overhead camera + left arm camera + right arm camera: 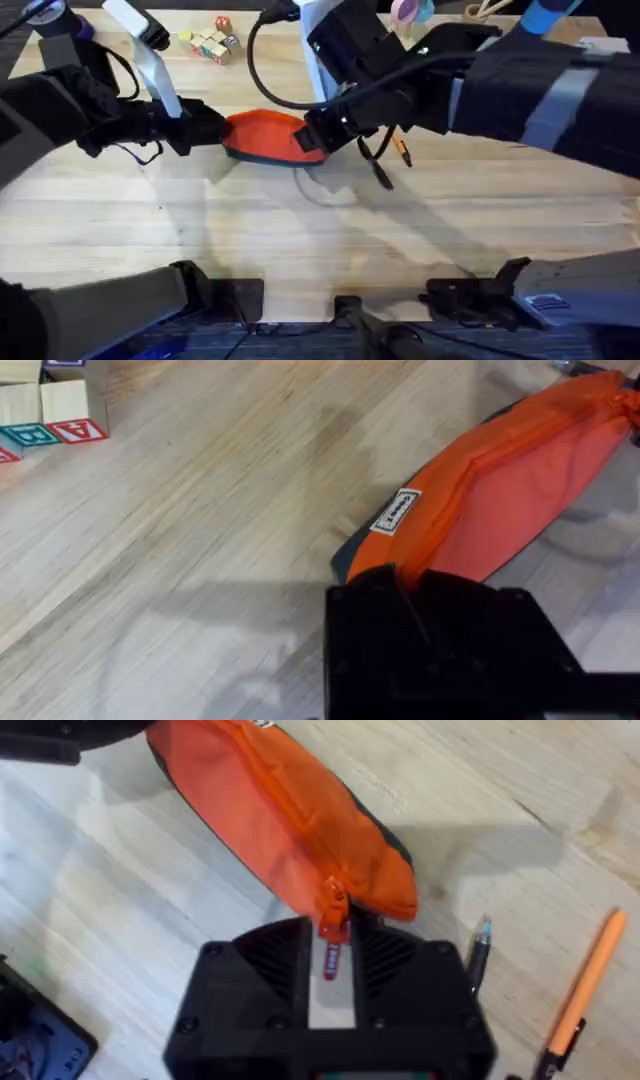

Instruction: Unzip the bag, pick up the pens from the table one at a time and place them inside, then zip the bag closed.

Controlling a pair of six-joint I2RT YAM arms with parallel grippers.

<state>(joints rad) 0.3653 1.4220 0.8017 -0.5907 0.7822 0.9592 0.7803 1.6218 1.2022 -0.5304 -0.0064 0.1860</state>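
Left gripper pinches bag (262,136) end, right (333,932) closing on zip pull; label illegible.

The left arm reaches from the upper left inward across the overhead view, its forearm lying low and level, and its black left gripper (205,128) points toward the middle. In its wrist view the left gripper (400,582) is clamped on something. The right arm sweeps in large and dark from the upper right, a cable looping over its wrist, and its right gripper (322,135) points back toward the left one. In its wrist view the right gripper (333,935) is closing on something between its fingers.
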